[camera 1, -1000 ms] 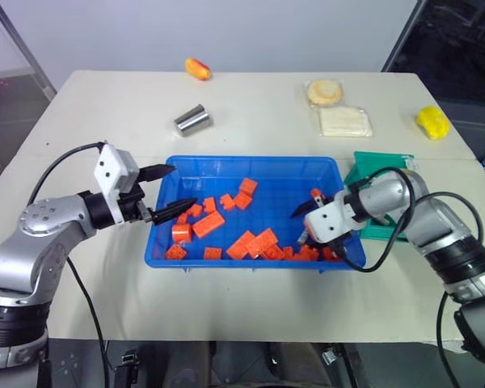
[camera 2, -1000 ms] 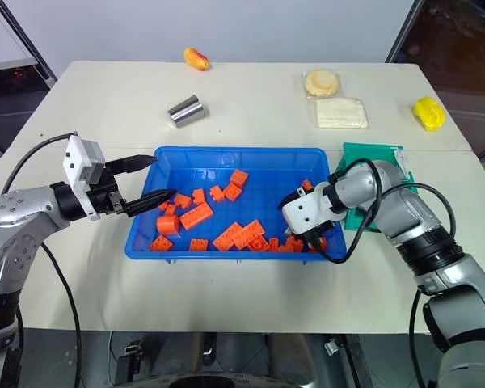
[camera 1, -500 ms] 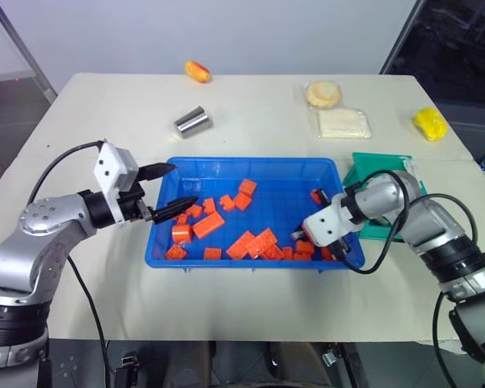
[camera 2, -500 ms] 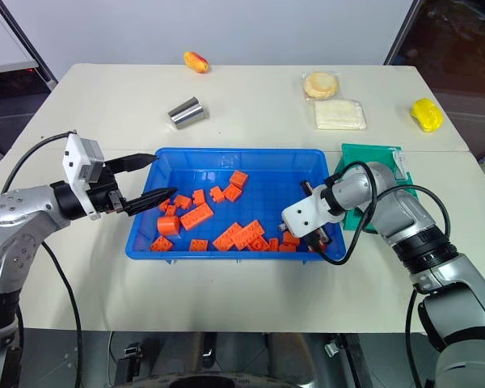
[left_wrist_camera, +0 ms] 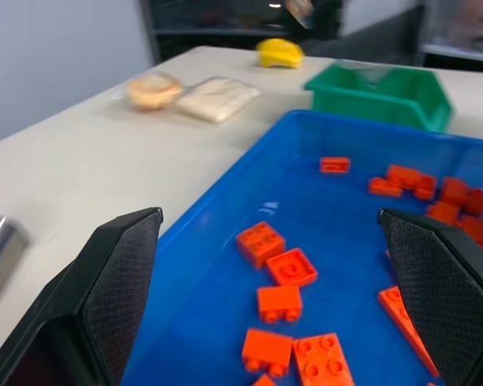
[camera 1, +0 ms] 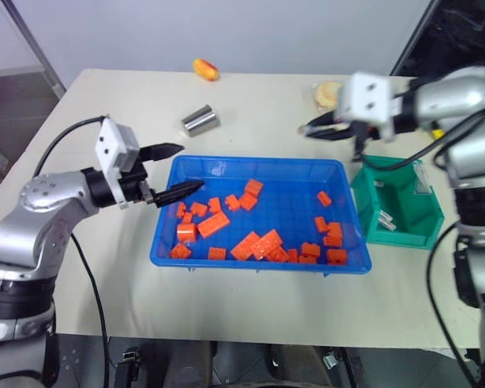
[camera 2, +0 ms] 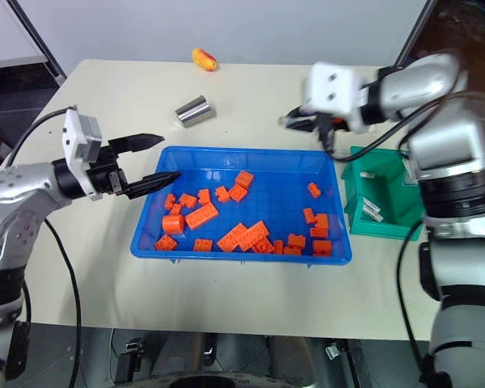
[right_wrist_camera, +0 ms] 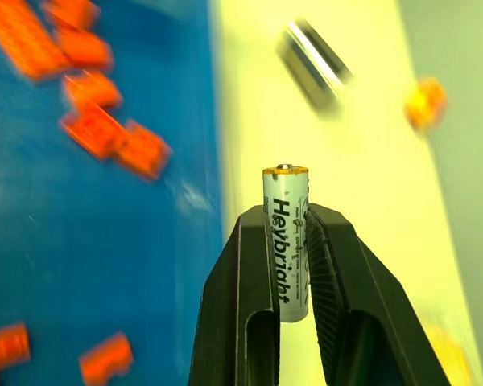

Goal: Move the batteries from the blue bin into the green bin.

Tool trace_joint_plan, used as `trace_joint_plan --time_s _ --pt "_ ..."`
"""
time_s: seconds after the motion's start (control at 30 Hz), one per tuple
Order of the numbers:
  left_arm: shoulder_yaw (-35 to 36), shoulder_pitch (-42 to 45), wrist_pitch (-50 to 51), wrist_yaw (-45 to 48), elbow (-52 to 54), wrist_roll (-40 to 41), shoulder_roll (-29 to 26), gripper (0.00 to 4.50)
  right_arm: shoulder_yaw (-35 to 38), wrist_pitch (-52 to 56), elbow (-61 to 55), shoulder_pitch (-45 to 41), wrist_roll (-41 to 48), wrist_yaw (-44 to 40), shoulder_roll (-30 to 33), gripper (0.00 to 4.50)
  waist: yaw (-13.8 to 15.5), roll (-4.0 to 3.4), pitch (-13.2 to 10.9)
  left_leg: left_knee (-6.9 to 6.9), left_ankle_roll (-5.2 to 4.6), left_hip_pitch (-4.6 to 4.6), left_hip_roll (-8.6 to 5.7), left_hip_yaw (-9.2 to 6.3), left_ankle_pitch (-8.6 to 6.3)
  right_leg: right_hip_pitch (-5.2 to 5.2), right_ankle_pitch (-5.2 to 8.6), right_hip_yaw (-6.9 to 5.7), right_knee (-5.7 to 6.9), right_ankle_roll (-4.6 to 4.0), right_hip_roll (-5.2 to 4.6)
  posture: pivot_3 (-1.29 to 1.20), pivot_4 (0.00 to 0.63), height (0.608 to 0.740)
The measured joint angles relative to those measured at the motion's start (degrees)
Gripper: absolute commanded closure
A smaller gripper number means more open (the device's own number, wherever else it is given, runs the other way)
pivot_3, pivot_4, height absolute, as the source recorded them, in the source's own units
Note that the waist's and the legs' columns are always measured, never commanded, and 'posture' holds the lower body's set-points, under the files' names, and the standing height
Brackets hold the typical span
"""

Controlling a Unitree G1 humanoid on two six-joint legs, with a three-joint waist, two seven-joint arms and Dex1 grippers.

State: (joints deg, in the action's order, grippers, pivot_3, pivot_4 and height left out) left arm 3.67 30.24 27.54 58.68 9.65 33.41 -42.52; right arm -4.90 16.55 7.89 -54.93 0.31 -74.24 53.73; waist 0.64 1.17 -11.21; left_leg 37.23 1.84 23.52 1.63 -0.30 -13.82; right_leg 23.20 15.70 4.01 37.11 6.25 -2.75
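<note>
The blue bin (camera 1: 259,267) lies mid-table with many orange blocks (camera 1: 255,243) inside. To its right stands the green bin (camera 1: 406,231), with small pale batteries (camera 1: 385,218) on its floor. My right gripper (camera 1: 311,129) hangs high over the blue bin's far right corner, close to the green bin. In the right wrist view it is shut on one white battery (right_wrist_camera: 284,189) held upright between the fingertips (right_wrist_camera: 286,221). My left gripper (camera 1: 191,167) is open at the blue bin's left wall, nothing between its fingers (left_wrist_camera: 121,281).
A shiny metal cylinder (camera 1: 200,120) lies on the table behind the blue bin. An orange-yellow item (camera 1: 205,69) sits at the far edge. Wrapped food (left_wrist_camera: 189,92) and a yellow object (left_wrist_camera: 280,53) lie at the far right, beyond the green bin.
My right gripper shut down among the blocks at the blue bin's right end, then rose with a battery to above the bin's far right corner. The left gripper rose slightly.
</note>
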Motion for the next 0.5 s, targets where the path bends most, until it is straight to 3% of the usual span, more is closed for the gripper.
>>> trace_joint_plan --time_s 0.17,0.23,0.43,0.5 --pt "-4.39 5.48 -2.34 3.65 -5.04 -2.38 2.81 0.0 1.69 0.61 -0.06 6.74 -1.24 2.52 3.96 4.49 -1.75 -0.1 -0.04 -0.04 -0.01 0.0 0.07 0.11 0.01 0.22 -0.01 0.14 0.19 0.02 0.09 0.0 0.15 0.74" --pt "-7.45 10.41 -4.82 5.48 -9.96 -4.64 6.45 0.0 4.38 0.74 -0.86 13.51 -1.87 5.64 6.62 4.49 -1.49 -0.1 -0.01 -0.05 -0.01 -0.01 0.11 -0.01 0.01 0.16 0.0 0.08 0.19 0.01 0.2 0.0 0.15 0.74" --pt "-9.07 11.13 -7.15 6.86 -15.95 -7.85 9.05 0.0 4.74 1.03 -0.77 20.97 -2.26 8.13 8.71 4.49 -2.57 -0.17 -0.01 -0.04 -0.01 -0.02 0.11 0.12 0.01 0.25 0.0 0.23 0.25 0.02 0.2 0.0 0.15 0.74" --pt "-8.98 11.11 -7.33 6.69 -15.98 -7.98 9.07 0.0 5.43 1.11 -0.8 22.1 -1.82 8.22 9.17 3.45 -2.83 -0.16 -0.01 -0.04 -0.01 -0.02 0.11 0.11 0.01 0.24 0.0 0.23 0.24 0.02 0.19 0.0 0.15 0.74"
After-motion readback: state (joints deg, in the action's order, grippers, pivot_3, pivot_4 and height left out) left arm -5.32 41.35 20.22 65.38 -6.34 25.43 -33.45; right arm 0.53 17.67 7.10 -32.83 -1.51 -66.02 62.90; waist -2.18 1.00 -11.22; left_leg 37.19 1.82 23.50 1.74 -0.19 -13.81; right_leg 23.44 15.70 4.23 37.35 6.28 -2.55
